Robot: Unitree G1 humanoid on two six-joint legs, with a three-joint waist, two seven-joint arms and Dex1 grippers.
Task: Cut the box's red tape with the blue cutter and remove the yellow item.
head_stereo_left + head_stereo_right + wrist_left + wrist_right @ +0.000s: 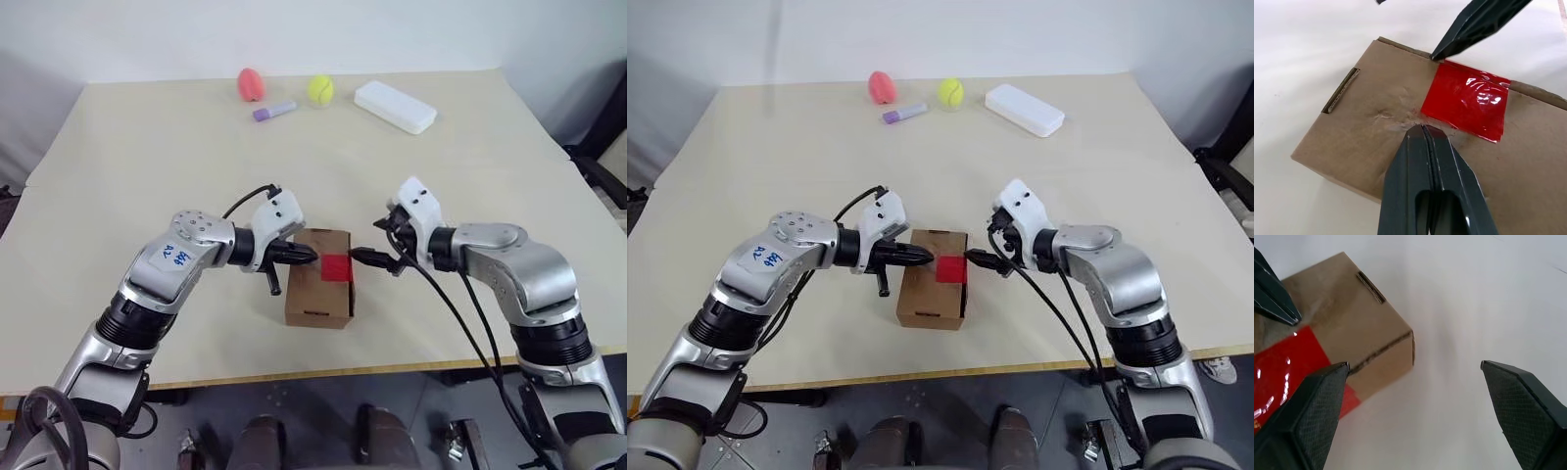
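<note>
Box [318, 279] sits between left pincer [302, 256] and right pincer [364, 258].

Matt, creased cardboard box [1376, 132] bears glossy, wrinkled red tape [1466, 100].

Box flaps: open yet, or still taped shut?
Shut. The box has its top flat, and the red tape lies whole across the edge, with no cut visible.

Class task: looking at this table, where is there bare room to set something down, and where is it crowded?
Free: the broad middle between the box and the far row; also both side edges. Crowded: the far edge, with pink egg, purple tube, tennis ball, white case, and around the box.
</note>
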